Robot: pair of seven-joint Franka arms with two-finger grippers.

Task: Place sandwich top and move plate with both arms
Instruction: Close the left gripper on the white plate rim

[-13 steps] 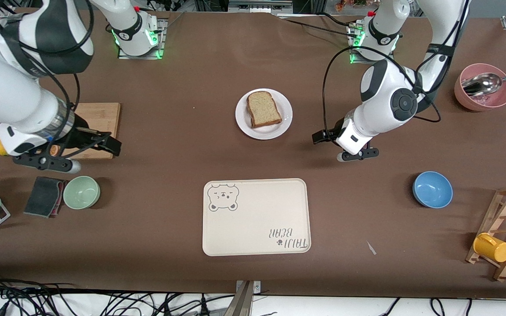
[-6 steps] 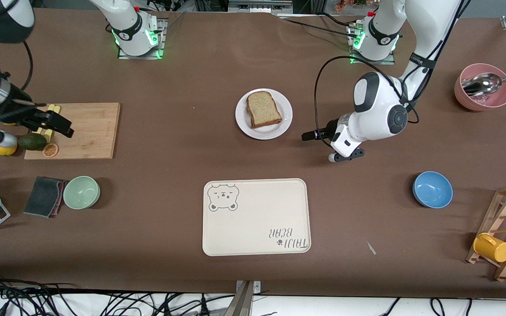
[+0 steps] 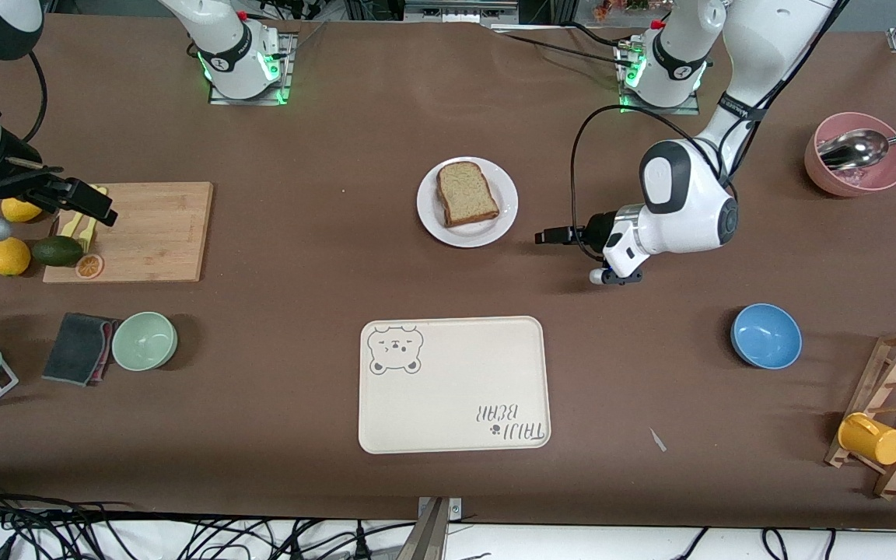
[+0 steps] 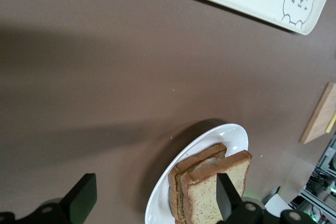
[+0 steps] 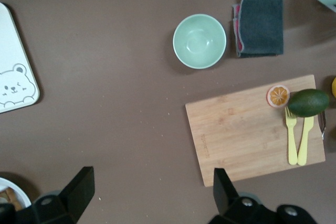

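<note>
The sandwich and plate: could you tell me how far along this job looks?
Done: the sandwich top lies on the stack on the plate. In hand: the left gripper, open, points at the plate's rim; the right gripper, open, hangs over the cutting board. Left: lifting the plate with both arms.

tray [image 3: 456, 365], upside-down "TAIJI BEAR"

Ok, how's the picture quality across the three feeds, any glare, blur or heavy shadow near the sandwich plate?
Front view: even light, sharp; the round white plate is bright but not blown out, the speckled tan bread slice clear. Left wrist view: broad soft shadow bands cross the brown table, and the open left gripper fingers are slightly soft. Right wrist view: crisp, no glare on the pale green bowl.
</note>
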